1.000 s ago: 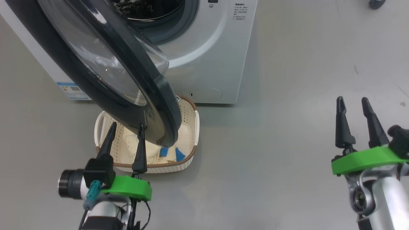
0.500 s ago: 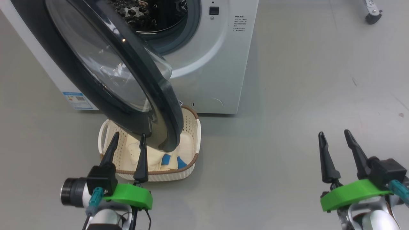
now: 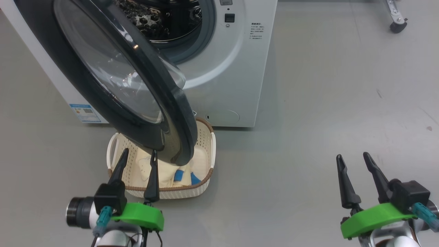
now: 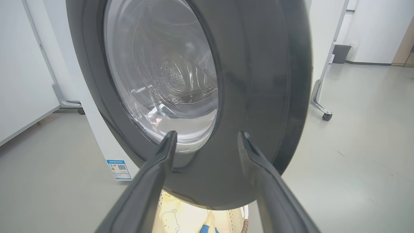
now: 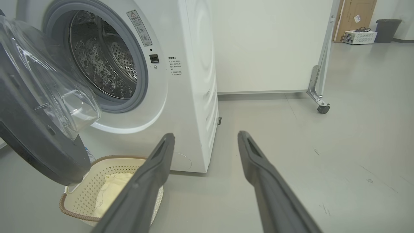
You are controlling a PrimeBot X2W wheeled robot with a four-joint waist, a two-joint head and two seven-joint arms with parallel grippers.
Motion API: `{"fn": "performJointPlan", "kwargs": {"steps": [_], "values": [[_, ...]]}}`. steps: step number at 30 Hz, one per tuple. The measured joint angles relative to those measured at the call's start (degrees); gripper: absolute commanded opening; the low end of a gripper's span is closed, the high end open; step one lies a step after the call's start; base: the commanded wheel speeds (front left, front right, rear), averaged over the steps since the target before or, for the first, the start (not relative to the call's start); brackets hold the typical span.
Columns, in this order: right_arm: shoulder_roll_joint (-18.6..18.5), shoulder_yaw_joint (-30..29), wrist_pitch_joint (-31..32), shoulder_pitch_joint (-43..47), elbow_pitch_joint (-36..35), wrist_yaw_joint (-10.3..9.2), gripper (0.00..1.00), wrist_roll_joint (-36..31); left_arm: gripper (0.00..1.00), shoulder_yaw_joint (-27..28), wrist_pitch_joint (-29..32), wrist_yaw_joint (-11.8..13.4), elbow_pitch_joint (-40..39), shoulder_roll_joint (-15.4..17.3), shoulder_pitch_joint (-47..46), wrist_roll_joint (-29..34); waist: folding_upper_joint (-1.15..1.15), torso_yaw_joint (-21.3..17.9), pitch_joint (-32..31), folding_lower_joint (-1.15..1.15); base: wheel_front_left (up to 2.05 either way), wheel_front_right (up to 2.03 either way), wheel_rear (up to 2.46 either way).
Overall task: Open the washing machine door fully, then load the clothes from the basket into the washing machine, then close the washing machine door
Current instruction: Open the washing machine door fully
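Jaws on both arms stood wide apart, holding nothing. In the head view the washing machine (image 3: 233, 68) filled the 11 to 12 o'clock area with its steel drum (image 3: 161, 17) exposed. The washing machine door (image 3: 113, 79) swung out from 10 o'clock toward the centre, partly open, its black rim overhanging the basket (image 3: 205, 147). The basket sat on the grey floor (image 3: 308, 120) at 7 o'clock, just in front of the machine, and the clothes (image 3: 164, 171) lay inside it, cream with blue cuffs. The left gripper (image 3: 140, 151) hovered at 7 o'clock, over the near half of the basket and close below the door's lower rim; whether it touched the rim could not be told. The right gripper (image 3: 352, 155) hung at 4 o'clock over the floor, well apart from machine and basket. A blue energy sticker (image 3: 85, 113) showed at 9 o'clock on the machine's front.
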Motion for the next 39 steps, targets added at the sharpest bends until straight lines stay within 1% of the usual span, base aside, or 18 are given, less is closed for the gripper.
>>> {"fn": "performJointPlan", "kwargs": {"steps": [18, 19, 20, 21, 22, 29, 31, 35, 39], "values": [[0.02, 0.45, 0.24, 0.31, -0.23, 0.00, 1.00, 0.58, 1.00, 0.32, 0.00, 0.05, 1.81, -0.02, 0.09, -0.18, 0.00, 0.01, -0.15, 0.00, 0.00, 0.00, 0.00], [0.02, 0.45, 0.25, 0.47, -0.23, 0.00, 1.00, 0.58, 0.80, 0.31, 0.00, 0.05, 2.19, -0.02, 0.06, -0.18, 0.00, -0.02, -0.15, 0.00, 0.00, 0.00, 0.00], [0.02, 0.46, 0.25, 0.66, -0.23, 0.00, 1.00, 0.58, 0.44, 0.31, 0.00, 0.05, 2.59, -0.02, 0.05, -0.19, 0.00, -0.05, -0.12, 0.00, 0.00, 0.00, 0.00], [0.02, 0.49, 0.26, 0.82, -0.23, 0.00, 1.00, 0.59, 0.28, 0.31, 0.00, 0.05, 2.90, -0.02, 0.05, -0.25, 0.00, -0.08, -0.08, 0.00, 0.00, 0.00, 0.00], [0.02, 0.56, 0.31, 0.92, -0.23, 0.00, 1.00, 0.59, 0.00, 0.31, 0.00, 0.08, 3.26, -0.02, -0.02, -0.62, 0.00, -0.10, -0.06, 0.00, 0.00, 0.00, 0.00], [0.02, 0.57, 0.33, 0.92, -0.58, 0.00, 1.00, 0.92, 0.00, 0.31, 0.00, 0.19, 4.66, 0.05, -2.55, -0.74, 0.00, 0.04, 0.57, 0.00, 0.00, 0.00, 0.00], [0.02, 0.57, 0.43, 0.92, -0.64, 0.00, 1.00, 0.92, 0.00, 0.40, 0.00, 0.66, 4.39, 0.22, -3.69, -0.66, 0.00, 0.15, 0.72, 0.00, 0.00, 0.00, 0.00], [0.03, 0.56, 0.73, 0.91, -0.68, 0.00, 1.00, 0.92, 0.00, 1.22, 0.00, 1.89, 2.04, 0.84, -5.80, -0.48, 0.00, 0.33, 0.84, 0.00, 0.00, 0.00, 0.00], [0.04, 0.51, 0.73, 0.91, -0.68, 0.00, 1.00, 0.92, 0.00, 1.86, 0.00, 3.20, -2.83, 1.86, -8.14, 0.84, 0.00, 0.44, 0.79, 0.01, 0.00, 0.00, 0.00]]}}
